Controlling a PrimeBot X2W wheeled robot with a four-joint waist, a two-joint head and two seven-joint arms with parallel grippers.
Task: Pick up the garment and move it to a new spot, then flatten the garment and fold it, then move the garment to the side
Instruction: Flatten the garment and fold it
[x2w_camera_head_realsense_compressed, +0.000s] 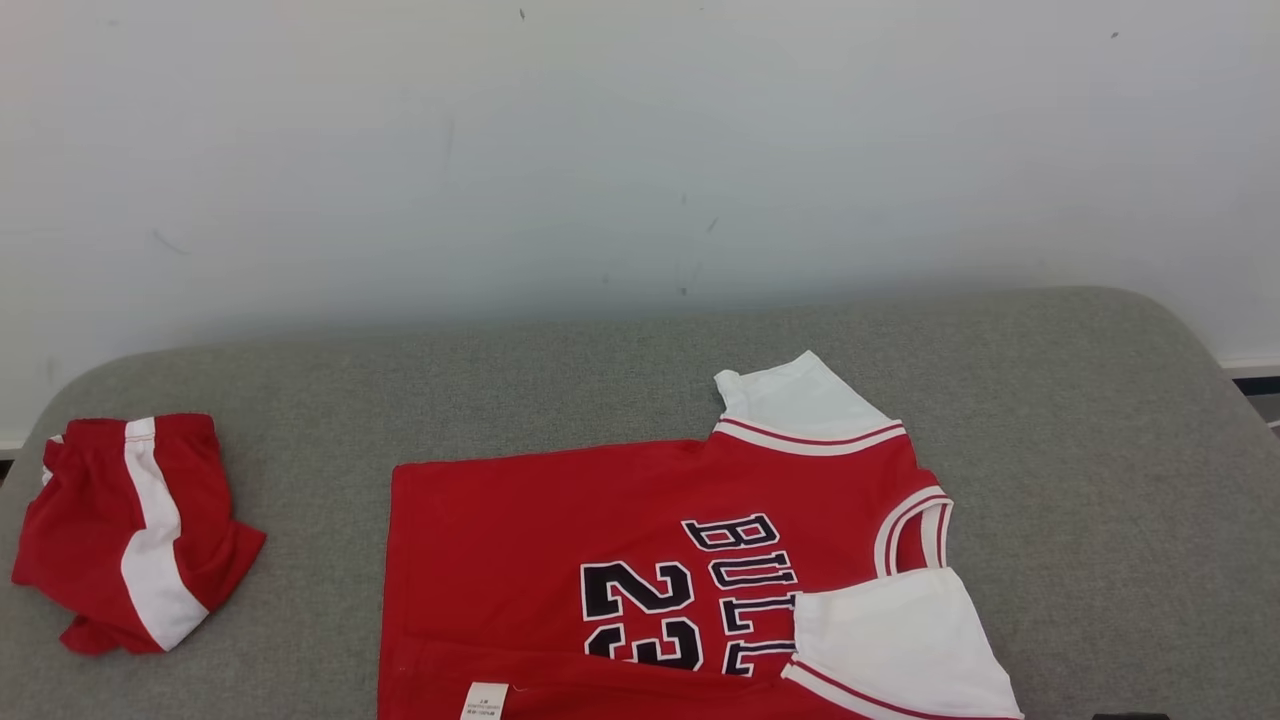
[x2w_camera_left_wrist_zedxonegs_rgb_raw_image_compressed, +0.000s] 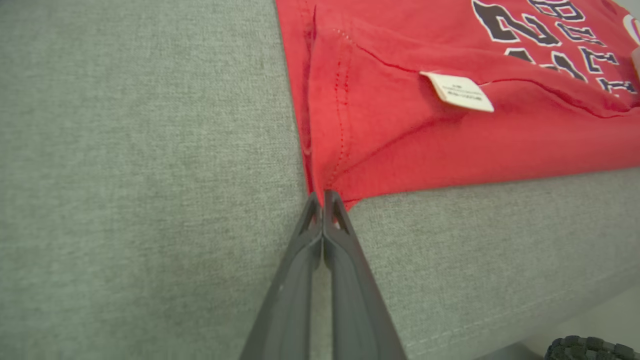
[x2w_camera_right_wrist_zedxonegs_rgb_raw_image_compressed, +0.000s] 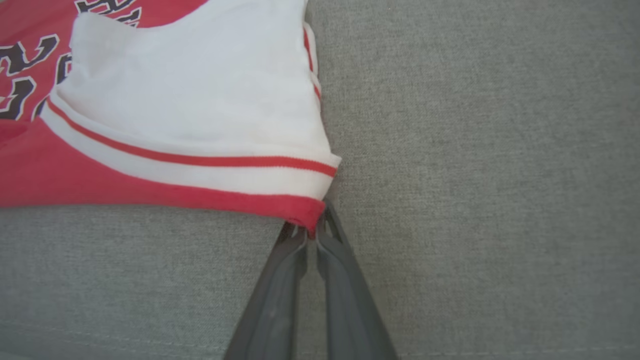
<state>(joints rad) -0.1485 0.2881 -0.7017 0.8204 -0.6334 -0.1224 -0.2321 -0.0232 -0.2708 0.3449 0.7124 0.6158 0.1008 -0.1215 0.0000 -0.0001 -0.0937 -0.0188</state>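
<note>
Red Bulls jersey (x2w_camera_head_realsense_compressed: 560, 540), flattened on grey worktop (x2w_camera_head_realsense_compressed: 1080, 420), near edge turned over; left gripper (x2w_camera_left_wrist_zedxonegs_rgb_raw_image_compressed: 322, 197) jaws pinching hem corner, right gripper (x2w_camera_right_wrist_zedxonegs_rgb_raw_image_compressed: 312, 230) jaws pinching shoulder corner; folding apparently begun, side move outstanding.

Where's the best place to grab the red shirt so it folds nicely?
Probably its two near corners, coming in low from the near edge. The shirt lies flat, so its corners stick out and are thin enough to pinch. The left gripper is shut on the hem corner, and the right gripper is shut on the corner below the white sleeve.
</note>
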